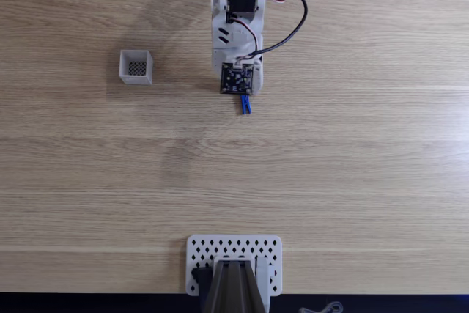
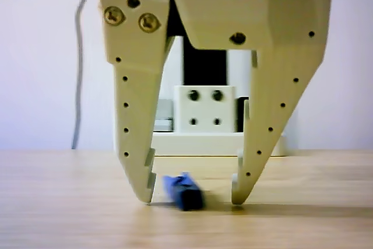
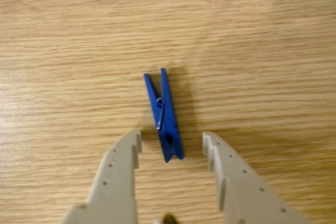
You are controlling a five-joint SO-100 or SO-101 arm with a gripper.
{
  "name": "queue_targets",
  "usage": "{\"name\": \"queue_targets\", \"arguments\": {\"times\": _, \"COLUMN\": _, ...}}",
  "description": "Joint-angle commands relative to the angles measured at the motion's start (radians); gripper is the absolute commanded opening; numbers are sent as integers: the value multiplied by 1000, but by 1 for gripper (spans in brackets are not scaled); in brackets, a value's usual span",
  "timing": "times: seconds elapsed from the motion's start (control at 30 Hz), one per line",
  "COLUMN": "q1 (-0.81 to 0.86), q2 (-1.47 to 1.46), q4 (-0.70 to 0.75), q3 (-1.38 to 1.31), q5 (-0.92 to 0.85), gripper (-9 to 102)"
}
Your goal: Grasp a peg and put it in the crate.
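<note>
Light wood-grain bench [image 1: 352, 166] everywhere, mostly bare, with a pale wall behind in the other view. One blue peg [image 3: 164, 116] lies flat on it, long axis running straight away from me in the wrist view, forked handle end pointing away and the clamp end nearest my wrist. My jaws [image 3: 172, 150] are part open and down at bench level, straddling that near end with a gap on each side, not touching it; the other view shows both tips [image 2: 192, 193] at the wood. One crate [image 1: 136, 67] stands well off to the left in the fixed view, open bench between. One perforated plate [image 1: 199, 251] sits at the bottom edge there.
</note>
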Motion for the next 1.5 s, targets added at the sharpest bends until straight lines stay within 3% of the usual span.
{"name": "queue_targets", "arguments": {"times": 0.0, "q1": -11, "q2": 34, "q4": -17, "q3": -18, "q5": 15, "gripper": 19}}
{"name": "queue_targets", "arguments": {"times": 0.13, "q1": -14, "q2": 37, "q4": -18, "q3": -18, "q5": 63, "gripper": 17}}
{"name": "queue_targets", "arguments": {"times": 0.3, "q1": -48, "q2": 37, "q4": -17, "q3": -17, "q5": 91, "gripper": -3}}
{"name": "queue_targets", "arguments": {"times": 0.4, "q1": -51, "q2": 44, "q4": -17, "q3": -17, "q5": 91, "gripper": 1}}
{"name": "queue_targets", "arguments": {"times": 0.53, "q1": -32, "q2": 71, "q4": -17, "q3": -17, "q5": 89, "gripper": -1}}
{"name": "queue_targets", "arguments": {"times": 0.83, "q1": 140, "q2": 307, "q4": -52, "q3": -20, "q5": 71, "gripper": 0}}
{"name": "queue_targets", "arguments": {"times": 1.03, "q1": 259, "q2": 394, "q4": -183, "q3": 0, "q5": 71, "gripper": 1}}
{"name": "queue_targets", "arguments": {"times": 1.47, "q1": 485, "q2": 394, "q4": -609, "q3": 198, "q5": 71, "gripper": 1}}
